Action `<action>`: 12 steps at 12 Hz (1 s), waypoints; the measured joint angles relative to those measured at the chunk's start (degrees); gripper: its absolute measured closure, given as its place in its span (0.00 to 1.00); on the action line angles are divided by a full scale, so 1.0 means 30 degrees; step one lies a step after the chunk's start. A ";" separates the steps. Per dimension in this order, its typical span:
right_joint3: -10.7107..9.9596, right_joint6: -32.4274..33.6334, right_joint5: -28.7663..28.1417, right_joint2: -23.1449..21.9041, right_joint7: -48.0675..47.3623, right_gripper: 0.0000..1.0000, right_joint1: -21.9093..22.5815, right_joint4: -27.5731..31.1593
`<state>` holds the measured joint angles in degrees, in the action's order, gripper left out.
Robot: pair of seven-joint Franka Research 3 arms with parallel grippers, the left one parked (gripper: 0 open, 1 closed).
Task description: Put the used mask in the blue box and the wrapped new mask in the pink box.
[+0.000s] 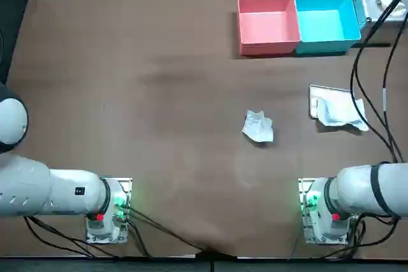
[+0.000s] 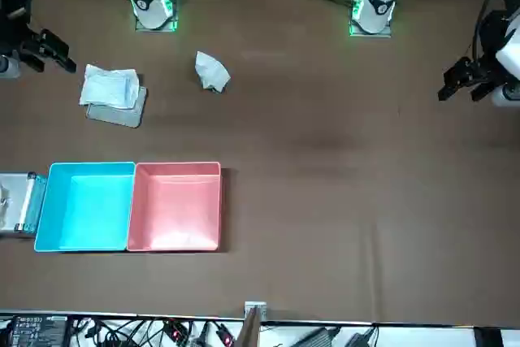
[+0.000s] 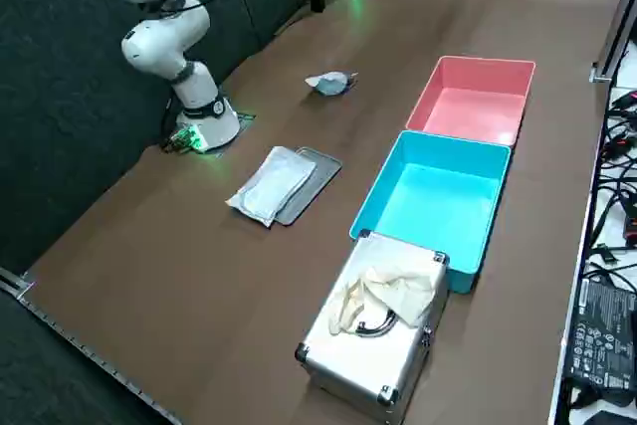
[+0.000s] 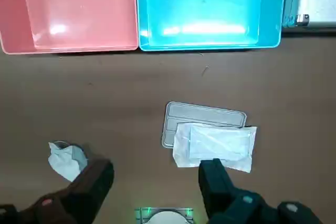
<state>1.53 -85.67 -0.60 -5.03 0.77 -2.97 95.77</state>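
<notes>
The right gripper [image 4: 155,174] hangs above the table [image 1: 159,125], spread wide and empty. The crumpled used mask [image 1: 258,126] lies at 6 o'clock from the pink box [image 1: 268,48]. The wrapped new mask [image 1: 341,111], on a metal tray [image 1: 314,97], lies at 6 o'clock from the blue box [image 1: 325,46].

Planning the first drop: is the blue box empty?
Empty: the blue box shows a bare floor; used mask and wrapped mask lie outside it. The right tool hovers open above them.
</notes>
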 joint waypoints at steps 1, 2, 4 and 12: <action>0.0006 0.0000 0.0000 0.0000 0.0000 0.00 0.0002 0.0000; 0.0011 0.0001 -0.0001 0.0001 0.0000 0.00 0.0003 0.0001; 0.0026 0.0001 -0.0025 0.0004 0.0000 0.00 0.0013 0.0000; 0.0264 0.0434 -0.3689 0.1190 0.0031 0.00 0.0746 0.0255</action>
<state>2.32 -84.37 -11.67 -1.46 0.86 -0.73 96.53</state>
